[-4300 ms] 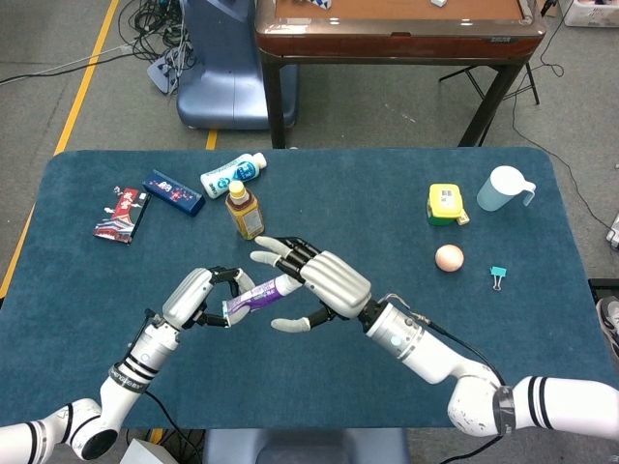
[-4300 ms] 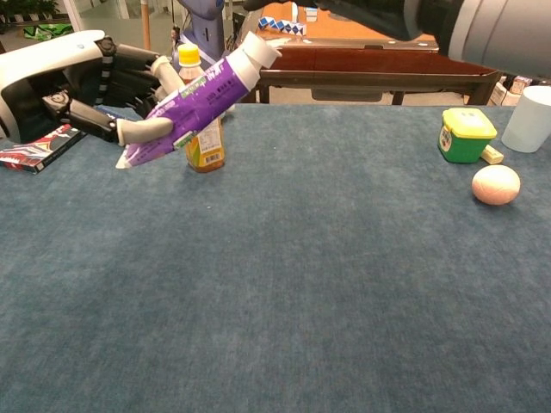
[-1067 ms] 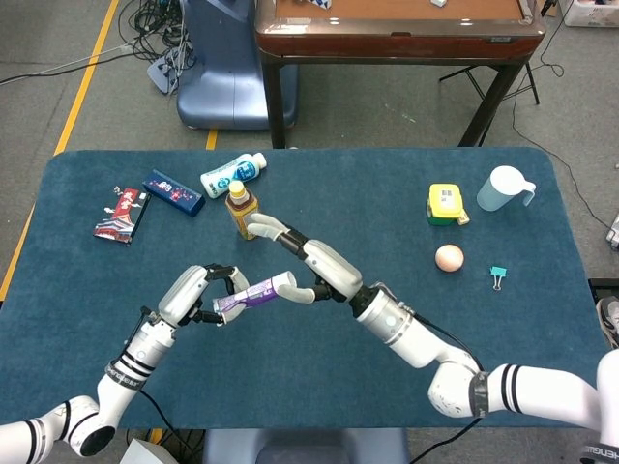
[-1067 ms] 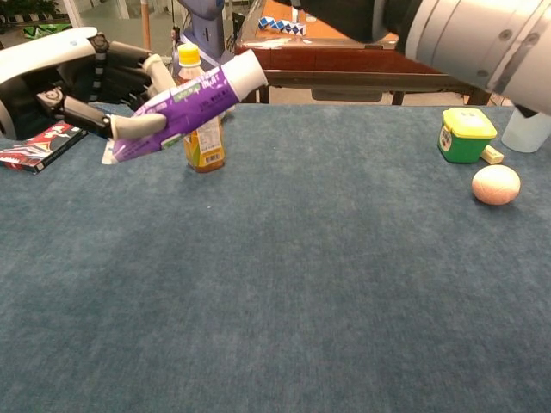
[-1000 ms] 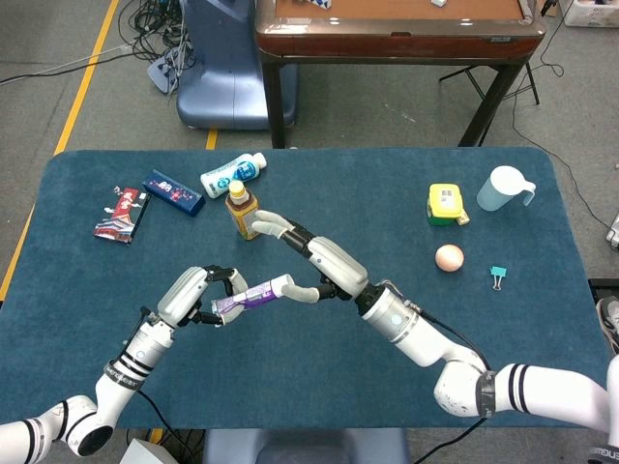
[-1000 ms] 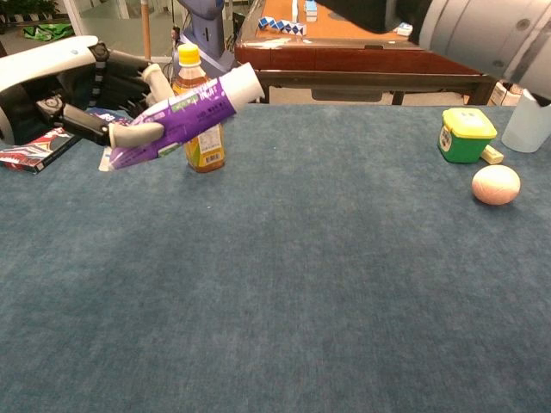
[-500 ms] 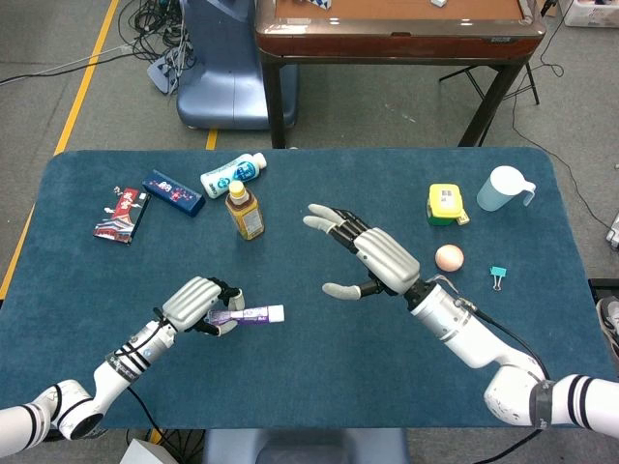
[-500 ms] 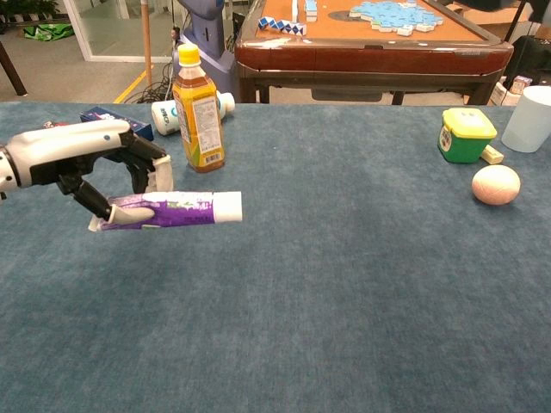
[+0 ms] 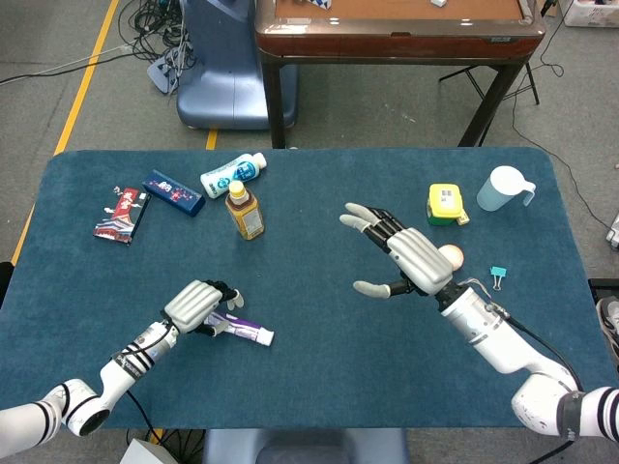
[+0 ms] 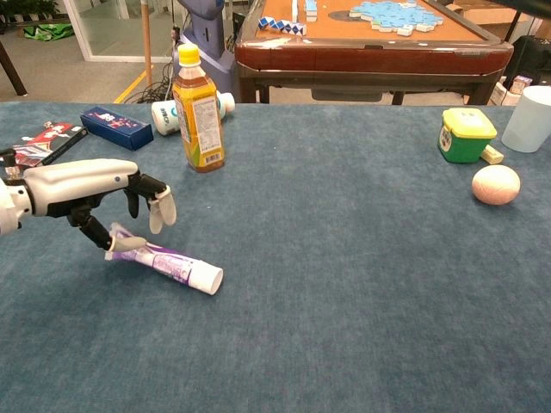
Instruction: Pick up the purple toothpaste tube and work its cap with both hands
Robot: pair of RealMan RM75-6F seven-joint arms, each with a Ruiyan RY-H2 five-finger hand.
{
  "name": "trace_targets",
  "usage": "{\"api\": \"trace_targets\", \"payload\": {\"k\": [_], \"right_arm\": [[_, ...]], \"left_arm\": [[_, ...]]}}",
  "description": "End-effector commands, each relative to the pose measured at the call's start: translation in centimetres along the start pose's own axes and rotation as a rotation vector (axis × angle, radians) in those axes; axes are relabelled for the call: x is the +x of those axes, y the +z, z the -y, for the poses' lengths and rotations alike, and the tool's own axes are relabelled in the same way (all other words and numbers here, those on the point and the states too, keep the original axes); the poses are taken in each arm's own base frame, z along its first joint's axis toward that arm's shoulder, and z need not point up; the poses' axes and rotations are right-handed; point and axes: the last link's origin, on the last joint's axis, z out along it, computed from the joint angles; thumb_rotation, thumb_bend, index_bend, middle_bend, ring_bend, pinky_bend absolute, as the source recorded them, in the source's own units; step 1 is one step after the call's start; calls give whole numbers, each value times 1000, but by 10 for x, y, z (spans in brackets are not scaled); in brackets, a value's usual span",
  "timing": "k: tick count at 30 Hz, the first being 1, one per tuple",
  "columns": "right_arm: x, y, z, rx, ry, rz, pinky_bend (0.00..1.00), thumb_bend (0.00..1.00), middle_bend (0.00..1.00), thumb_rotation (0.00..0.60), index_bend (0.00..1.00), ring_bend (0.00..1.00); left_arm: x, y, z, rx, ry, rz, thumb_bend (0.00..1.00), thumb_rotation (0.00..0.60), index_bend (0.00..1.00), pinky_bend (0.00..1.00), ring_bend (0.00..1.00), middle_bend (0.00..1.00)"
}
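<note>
The purple toothpaste tube [image 9: 240,332] [image 10: 166,261] lies flat on the blue table, its white cap [image 10: 209,279] pointing right and toward me. My left hand [image 9: 196,306] [image 10: 93,191] hovers over the tube's crimped tail. Its fingers are lifted clear and spread, and only the thumb [image 10: 123,246] touches the tail. My right hand [image 9: 404,259] is open in the air over the table's right half, palm down and fingers spread, far from the tube. The chest view does not show it.
A yellow-capped drink bottle [image 9: 244,210] [image 10: 197,107] stands behind the tube. A white bottle [image 9: 232,174], a blue box [image 9: 172,191] and a red packet [image 9: 121,214] lie at the back left. A yellow-green tub [image 9: 445,204], an egg [image 10: 496,184], a cup [image 9: 503,188] and a clip [image 9: 498,277] are on the right.
My left hand has lowered the tube onto the table and opened its fingers off it. My right hand has pulled away to the right, off the cap.
</note>
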Motion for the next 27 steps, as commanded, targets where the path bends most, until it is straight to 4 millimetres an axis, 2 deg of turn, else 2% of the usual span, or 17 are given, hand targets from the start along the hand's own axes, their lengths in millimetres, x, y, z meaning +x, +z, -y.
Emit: {"api": "trace_targets", "payload": {"k": [1,5,8,10,12,17,19,22,27], "right_arm": [[7,-10,-5,-25,-47,-13,0,0,0,90,0,0],[12,-31,-22,-103,-134,-13,0,0,0,90,0,0],[17,-53,-36,-179,-207,-23,0,0,0,92,0,0],[21,-70,-46,-236,-252,-38,0,8,0,113,0,0],[23,-85,-53,-285,-289,-47,0,18,0,161,0,0],[20,-129,-71,-418,-397,-76,0,79,0,367,0,0],[17,-147,-76,-466,-432,-93,0,98,7,418,0,0],[11,-170,-78,-523,-457,-122,0,111,24,452,0,0],[1,-205,-79,-613,-487,-163,0,126,46,461,0,0]], "left_arm": [[4,-6,6,32,-3,-12,552,600,248,301,225,363],[17,-23,16,81,17,-76,539,600,241,299,220,348],[29,-44,30,155,38,-134,472,600,241,299,220,348],[36,-60,40,221,41,-183,435,600,241,299,220,348],[41,-76,48,281,48,-223,424,600,241,299,220,348],[50,-118,64,442,76,-339,422,600,246,299,220,348],[50,-134,66,484,77,-371,422,600,252,299,220,348],[49,-154,63,529,99,-406,423,600,256,299,220,348],[43,-181,52,578,137,-453,423,600,266,299,221,348]]}}
